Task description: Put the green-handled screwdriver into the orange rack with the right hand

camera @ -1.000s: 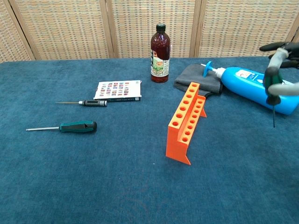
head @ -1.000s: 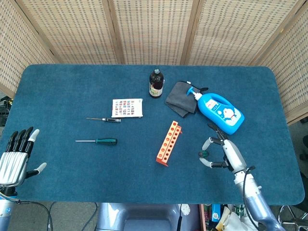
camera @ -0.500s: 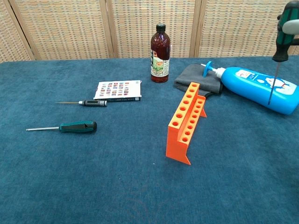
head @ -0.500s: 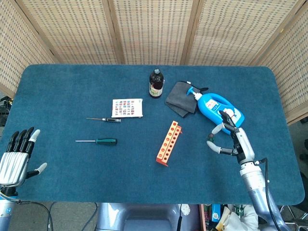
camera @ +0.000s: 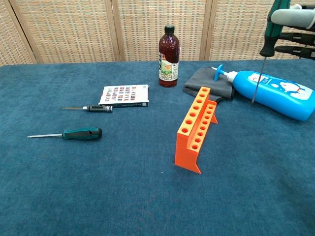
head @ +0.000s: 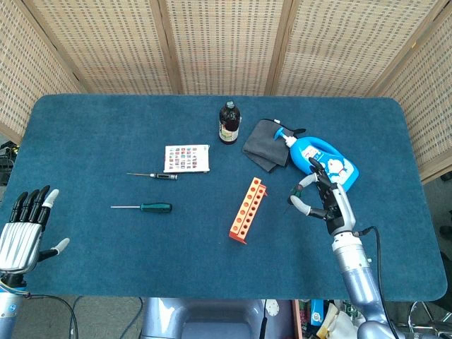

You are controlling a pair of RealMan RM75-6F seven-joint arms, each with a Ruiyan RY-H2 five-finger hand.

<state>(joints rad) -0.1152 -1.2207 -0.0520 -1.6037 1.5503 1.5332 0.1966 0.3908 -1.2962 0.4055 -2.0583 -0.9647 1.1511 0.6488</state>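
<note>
While the right hand (head: 321, 200) holds the screwdriver (camera: 262, 55) upright beside the rack (camera: 196, 129), the next move likely needs lining its tip over a hole.

A table (head: 99, 127) covered in blue carpet-like cloth is seen. Laid directly on it — an orange rack (head: 247, 210) near the middle, a dark bottle (head: 228, 123) standing upright at the back, a grey cloth (head: 263, 143), a blue bottle (head: 323, 165) on its side, a card (head: 187, 157), and two screwdrivers — a slim black-handled one (head: 152, 175) and a green-handled one (head: 142, 207).
</note>
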